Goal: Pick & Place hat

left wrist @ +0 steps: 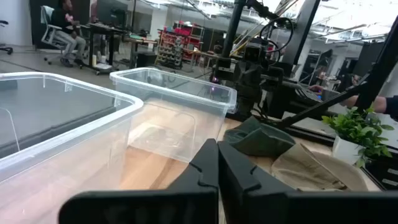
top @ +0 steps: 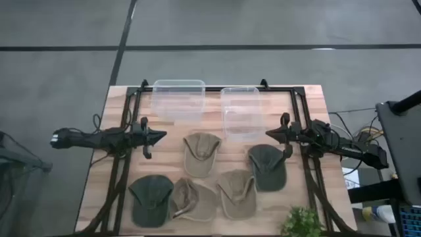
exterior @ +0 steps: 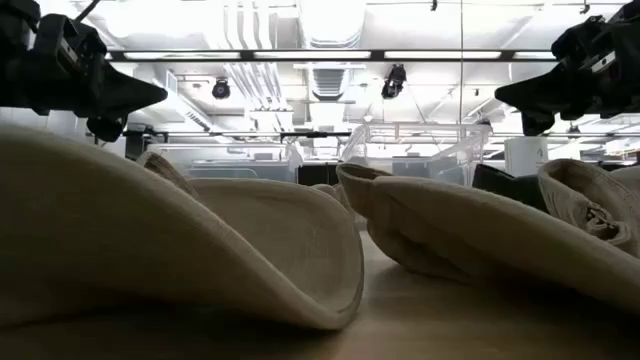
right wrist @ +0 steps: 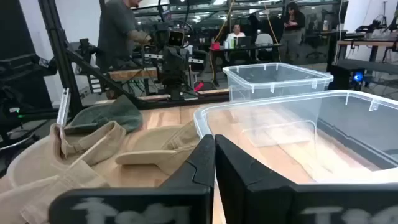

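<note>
Several caps lie crown-up on the wooden table: a tan cap (top: 200, 153) in the middle, a dark green cap (top: 268, 166) to its right, a dark green cap (top: 150, 199) at the near left, and two tan caps (top: 191, 199) (top: 237, 193) near the front edge. My left gripper (top: 162, 136) hovers shut above the table, left of the middle tan cap, pointing right. My right gripper (top: 268, 133) hovers shut right of it, pointing left. In the wrist views the left gripper (left wrist: 217, 163) and the right gripper (right wrist: 214, 157) show closed fingers touching nothing.
Two clear plastic bins (top: 179, 99) (top: 241, 113) stand at the far side of the table. A small potted plant (top: 302, 222) sits at the near right corner. A black frame (top: 304, 105) runs along the table's sides. People show in the room beyond.
</note>
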